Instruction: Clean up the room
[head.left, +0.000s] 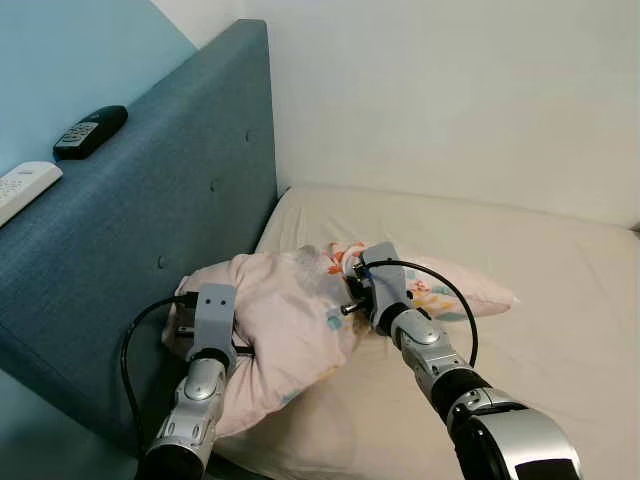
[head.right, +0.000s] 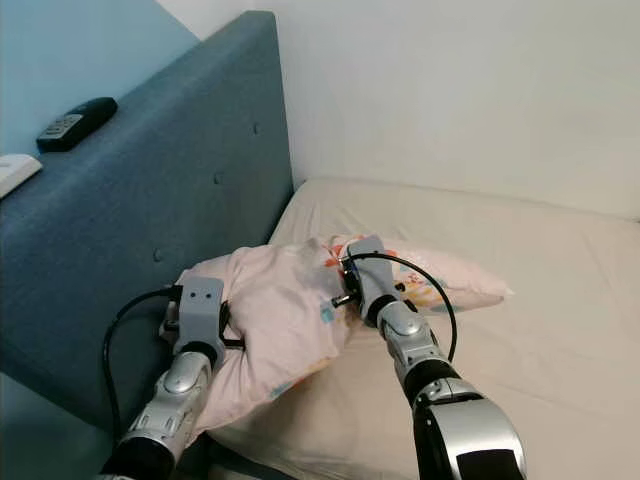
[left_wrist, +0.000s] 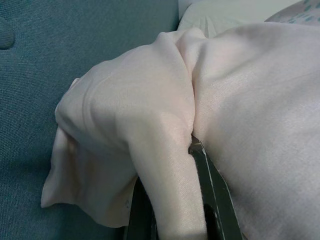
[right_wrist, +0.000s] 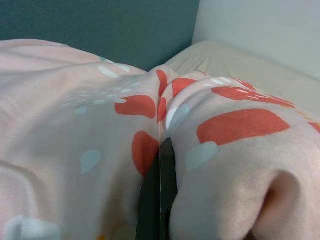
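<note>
We hold pink pillow (head.left: 290, 320) with both grippers. Left gripper (left_wrist: 172, 200) pinches plain corner at 8 o'clock, by blue headboard (head.left: 150, 200). Right gripper (right_wrist: 161, 195) pinches spotted fold at 3 o'clock. Pillow lies crumpled on mattress (head.left: 560, 300); straightening not done. Remotes (head.left: 88, 130) wait at 10 o'clock.

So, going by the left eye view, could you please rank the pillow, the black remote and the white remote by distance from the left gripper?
1. Pink pillow: the left gripper is shut on its headboard-side end.
2. White remote: on the headboard's top edge, to the robot's left.
3. Black remote: farther along that top edge, toward the wall.
</note>
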